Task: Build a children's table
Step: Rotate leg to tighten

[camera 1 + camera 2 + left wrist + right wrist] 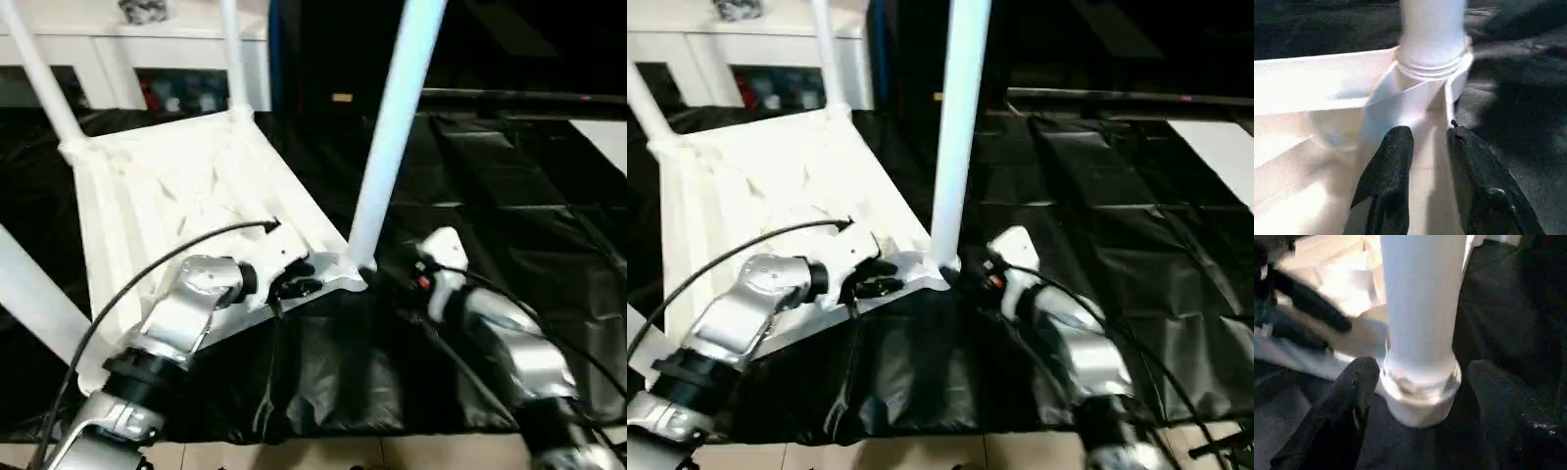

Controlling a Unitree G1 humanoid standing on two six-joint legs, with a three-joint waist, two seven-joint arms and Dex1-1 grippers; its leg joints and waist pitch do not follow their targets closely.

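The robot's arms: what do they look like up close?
Both forearms are shiny silver metal with rounded casings and black joint rings. Thin black cables loop along them. The left gripper and the right gripper each have two thick black rubbery fingers. A white housing with a small red mark sits at the right wrist.

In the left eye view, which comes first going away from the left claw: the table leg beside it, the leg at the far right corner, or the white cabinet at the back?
1. The near leg, rising just right of the left claw from the tabletop corner.
2. The far leg, at the tabletop's far right corner.
3. The white cabinet, behind the table, at the back.
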